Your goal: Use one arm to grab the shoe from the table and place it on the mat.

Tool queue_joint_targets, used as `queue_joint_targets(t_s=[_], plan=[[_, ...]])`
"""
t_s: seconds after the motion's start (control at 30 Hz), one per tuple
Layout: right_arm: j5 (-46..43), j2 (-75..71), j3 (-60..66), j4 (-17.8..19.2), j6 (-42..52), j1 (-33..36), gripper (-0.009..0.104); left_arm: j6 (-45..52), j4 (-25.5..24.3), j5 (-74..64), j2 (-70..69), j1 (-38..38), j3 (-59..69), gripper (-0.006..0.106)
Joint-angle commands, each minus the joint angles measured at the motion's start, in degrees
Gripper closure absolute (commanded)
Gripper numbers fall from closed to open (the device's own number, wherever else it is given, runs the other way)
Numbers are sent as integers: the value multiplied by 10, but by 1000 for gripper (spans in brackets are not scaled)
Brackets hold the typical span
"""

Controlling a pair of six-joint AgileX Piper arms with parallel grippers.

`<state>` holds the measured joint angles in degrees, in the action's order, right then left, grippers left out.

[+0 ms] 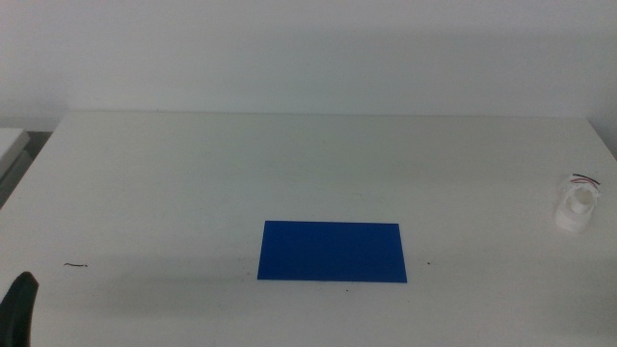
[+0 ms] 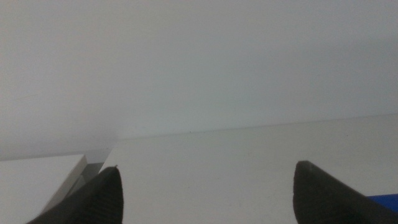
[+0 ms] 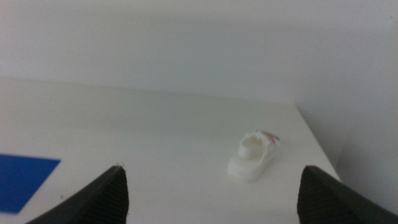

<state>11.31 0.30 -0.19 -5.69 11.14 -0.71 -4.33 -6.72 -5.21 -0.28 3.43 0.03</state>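
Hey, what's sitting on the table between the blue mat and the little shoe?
Nothing: in the middle view only bare white table separates the mat from the shoe.

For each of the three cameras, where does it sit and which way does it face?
Middle: above, facing forward and down on the table, mat, shoe; left gripper at the bottom edge.
Left wrist: low, open left gripper, mat corner.
Right wrist: open right gripper, facing the shoe.
All share the mat.

A bare test room, like a lab: a plain white table against a blank pale wall, with a second white surface beside it.
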Motion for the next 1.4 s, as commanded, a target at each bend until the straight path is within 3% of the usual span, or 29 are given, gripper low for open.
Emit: queue_joint_targets(t_s=[0.0, 0.2, 0.5, 0.6, 0.8, 0.87, 0.97, 1.07, 1.37], plan=[[14, -3, 1, 2, 5, 1, 3, -1, 0, 3, 3, -2, 0, 7], [149, 25, -115, 2, 5, 1, 3, -1, 0, 3, 3, -2, 0, 7], [311, 296, -362, -7, 1, 1, 3, -1, 0, 3, 3, -2, 0, 7], [380, 412, -443, -36, -67, 1, 3, -1, 0, 3, 3, -2, 0, 7], [515, 639, -617, -6, -194, 1, 3, -1, 0, 3, 3, -2, 0, 7], [511, 706, -661, 48, -251, 0, 3, -1, 0, 3, 3, -2, 0, 7], [505, 797, -719, 113, -418, -25, 3, -1, 0, 3, 3, -2, 0, 7], [496, 883, -765, 129, -477, -43, 3, -1, 0, 3, 3, -2, 0, 7], [421, 1100, -864, 139, -496, -44, 3, -1, 0, 3, 3, -2, 0, 7]])
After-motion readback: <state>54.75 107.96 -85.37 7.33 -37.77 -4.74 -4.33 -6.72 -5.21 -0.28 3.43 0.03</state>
